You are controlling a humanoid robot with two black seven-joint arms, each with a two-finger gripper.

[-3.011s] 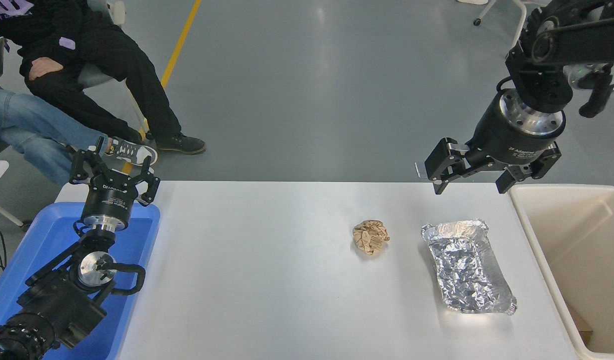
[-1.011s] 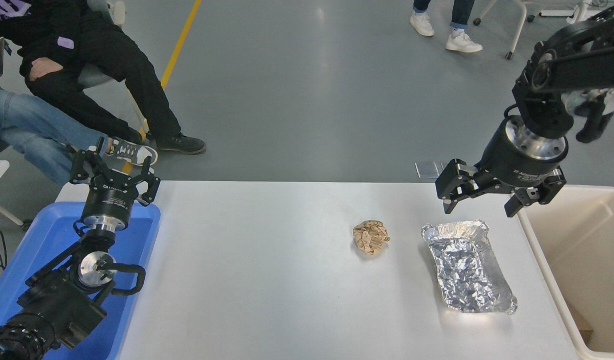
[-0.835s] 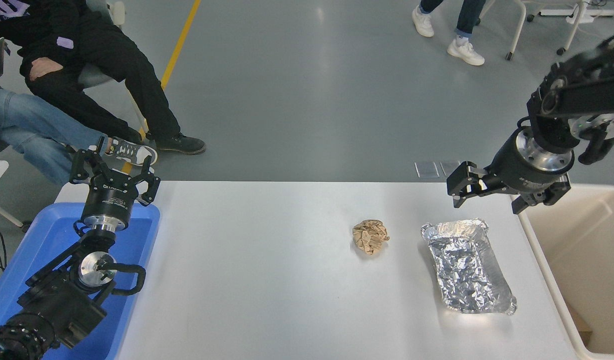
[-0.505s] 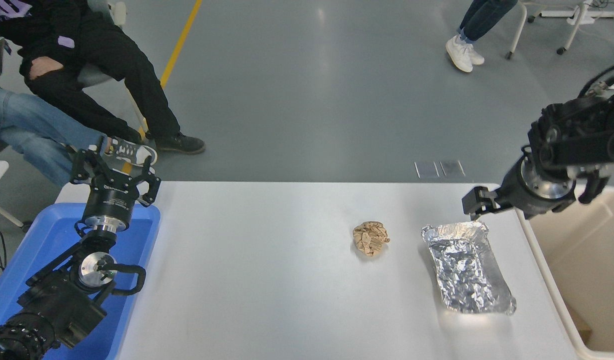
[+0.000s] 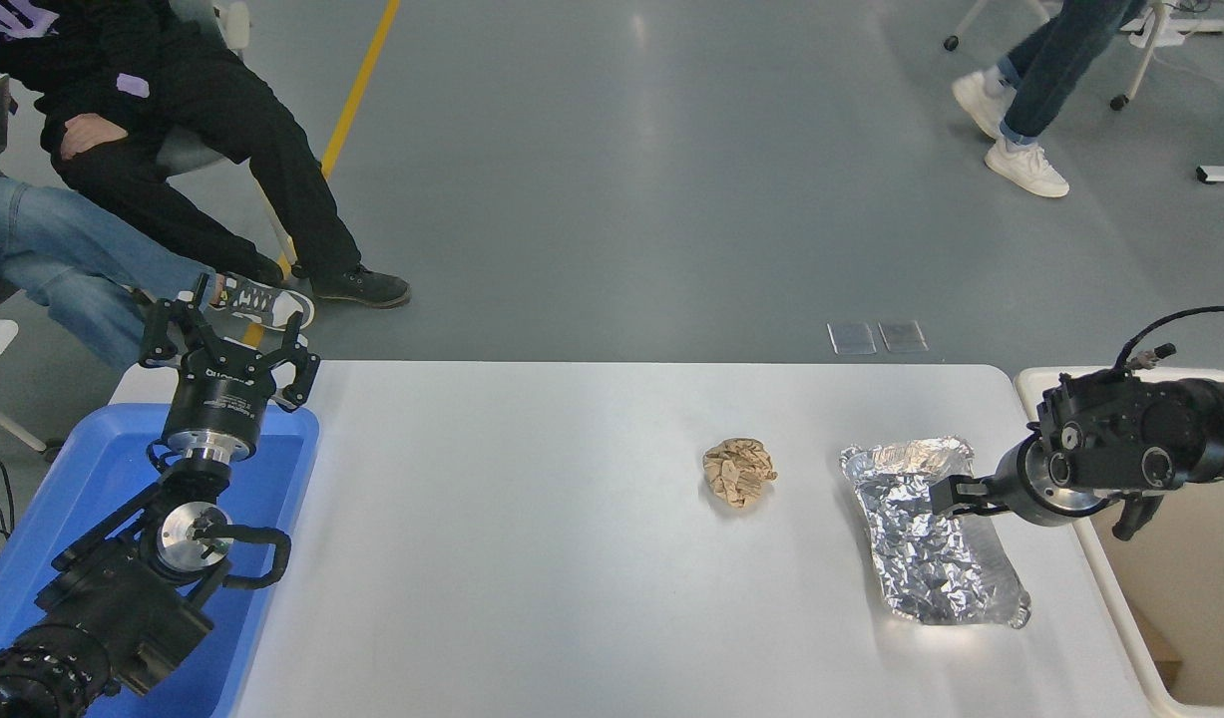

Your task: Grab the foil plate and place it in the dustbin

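The foil plate (image 5: 931,534), a crinkled silver tray, lies flat on the white table (image 5: 532,558) at the right. My right gripper (image 5: 956,494) comes in low from the right edge, a little above the table and pointing mostly down. It is open at the plate's right rim, near the far end, with a dark fingertip over the plate's inside. The beige dustbin (image 5: 1195,588) stands just right of the table; my right arm crosses its left rim toward the far end. My left gripper (image 5: 227,344) is parked open at the lower left.
A crumpled brown paper ball (image 5: 738,472) lies left of the plate. A blue tray (image 5: 83,479) sits under the left arm. Seated people (image 5: 123,150) are at the far left; another person's legs (image 5: 1040,90) pass at the top right.
My right gripper has dropped from above the table's far right edge down low over the table to reach the plate's right rim. The plate has not moved. The walking person moved right.
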